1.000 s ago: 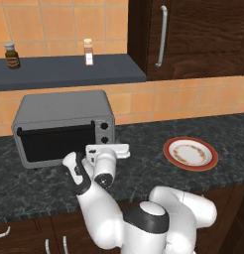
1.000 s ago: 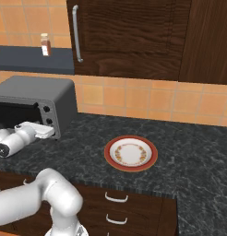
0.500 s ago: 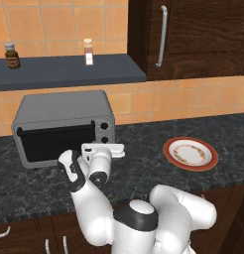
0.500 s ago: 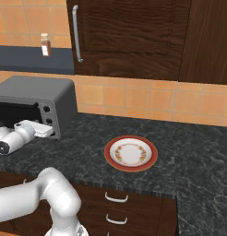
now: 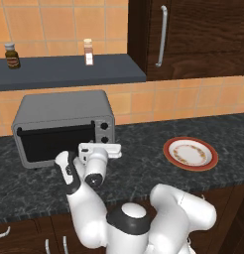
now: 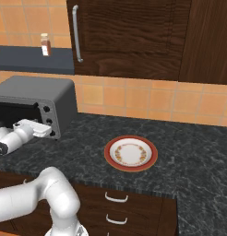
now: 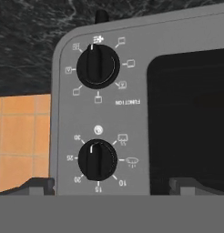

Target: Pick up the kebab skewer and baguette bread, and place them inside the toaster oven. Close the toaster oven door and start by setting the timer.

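Note:
The toaster oven (image 5: pixel 64 111) is a grey box at the back left of the dark counter, and its dark glass door (image 5: pixel 54 144) is shut. My gripper (image 5: pixel 100 147) is open, right in front of the oven's knob column (image 5: pixel 104 131). From the right side, the gripper (image 6: pixel 43 130) sits just short of the knobs (image 6: pixel 50 120). The hand view is rolled upside down. In it a function knob (image 7: pixel 98 66) and a knob ringed with minute numbers (image 7: pixel 98 159) lie between the fingertips (image 7: pixel 38 184) of the gripper (image 7: pixel 113 185). The door glass (image 7: pixel 191 118) is on the right. The kebab skewer and baguette bread are out of view.
A red-rimmed plate (image 5: pixel 190 153) lies bare on the counter to the right of the oven, also seen from the right base (image 6: pixel 130 152). A shelf above the oven carries two small bottles (image 5: pixel 88 51). Dark cabinets with a bar handle (image 5: pixel 161 35) hang above.
The hand has crept a little left and closer to the oven's knob panel. The jaws have stayed open, and the oven and plate have not moved.

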